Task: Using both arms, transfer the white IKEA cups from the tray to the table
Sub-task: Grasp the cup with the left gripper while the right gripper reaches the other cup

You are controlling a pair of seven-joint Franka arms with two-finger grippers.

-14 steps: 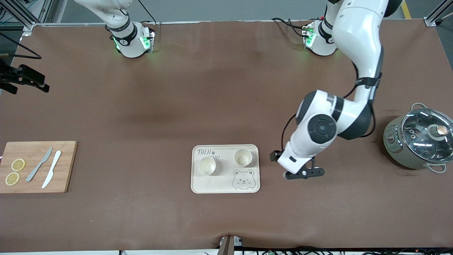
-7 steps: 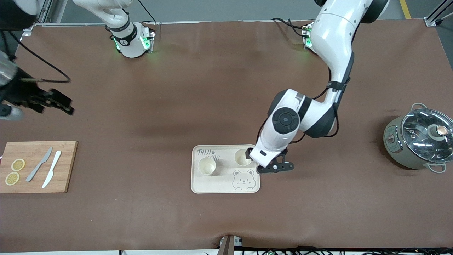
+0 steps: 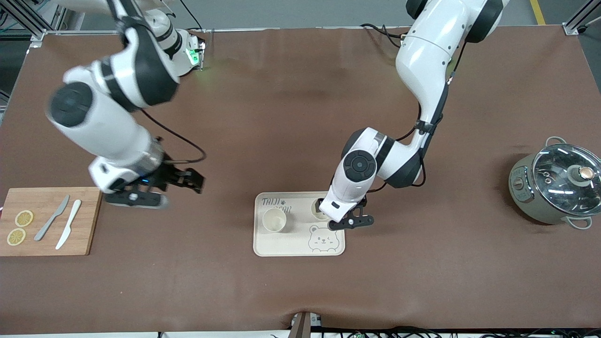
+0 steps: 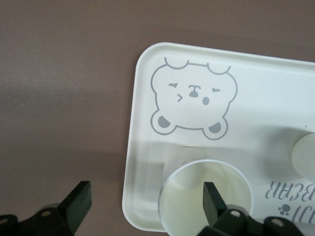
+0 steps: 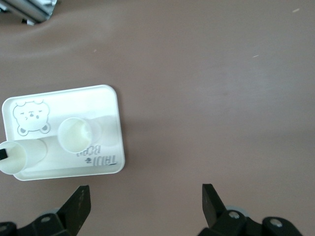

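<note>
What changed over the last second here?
The left tool swung from bare table toward the pot to the tray's cup, fingers open astride its rim. The right tool swept in near the cutting board. Cups, tray, pot unmoved.

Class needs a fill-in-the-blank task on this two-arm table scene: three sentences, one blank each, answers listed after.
1. Both white cups stand on the bear-printed ____.
2. The left tool is open, one finger over the rim of a ____.
3. The right tool is open over bare table between the tray and the wooden ____, which carries two knives and lemon slices.

Missing words: tray; cup; cutting board
</note>
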